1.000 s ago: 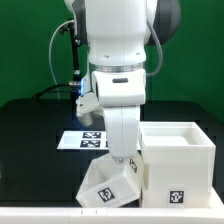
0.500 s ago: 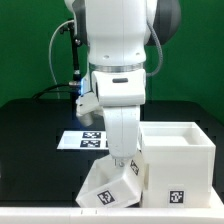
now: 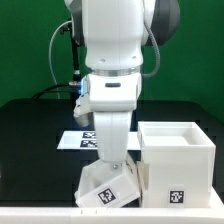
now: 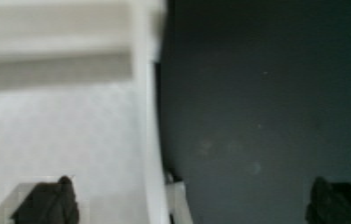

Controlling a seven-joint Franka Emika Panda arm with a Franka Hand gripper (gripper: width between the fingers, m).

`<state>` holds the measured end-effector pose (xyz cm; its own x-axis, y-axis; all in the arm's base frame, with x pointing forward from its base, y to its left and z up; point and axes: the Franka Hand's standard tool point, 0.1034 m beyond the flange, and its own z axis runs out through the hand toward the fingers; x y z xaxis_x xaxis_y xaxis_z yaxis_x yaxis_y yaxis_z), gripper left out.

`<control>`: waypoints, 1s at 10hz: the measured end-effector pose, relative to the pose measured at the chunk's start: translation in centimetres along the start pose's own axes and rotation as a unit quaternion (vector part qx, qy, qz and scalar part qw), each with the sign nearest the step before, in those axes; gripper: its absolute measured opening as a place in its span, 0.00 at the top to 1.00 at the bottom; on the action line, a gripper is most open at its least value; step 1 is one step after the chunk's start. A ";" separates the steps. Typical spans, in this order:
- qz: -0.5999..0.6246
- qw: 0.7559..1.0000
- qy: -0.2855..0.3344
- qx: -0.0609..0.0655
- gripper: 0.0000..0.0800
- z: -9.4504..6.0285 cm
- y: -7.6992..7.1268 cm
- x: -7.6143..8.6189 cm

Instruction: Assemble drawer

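Casing [image 3: 178, 158], a big white hollow cube with a tag on its front, stands on the black table [image 3: 35, 150] at the exterior view's right. Just beside it, on the exterior view's left, the drawer [image 3: 108, 187] sits tilted, open side up, under the arm. Behind lies the marker board [image 3: 72, 140]. The gripper [image 4: 190, 195] hangs over the drawer's rim, fingers [image 4: 51, 198] spread wide, holding nothing. Judging by its thin plastic walls, the drawer is likely light, stiff and slippery; one wall's top edge looks like the best hold.
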<state>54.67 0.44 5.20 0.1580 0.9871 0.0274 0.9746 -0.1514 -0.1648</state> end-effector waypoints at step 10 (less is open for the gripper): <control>-0.085 0.996 0.021 0.034 0.19 3.0 0.2 -4.3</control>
<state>53.76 -3.70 2.10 -0.0010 0.9947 0.1026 0.9752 0.0237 -0.2199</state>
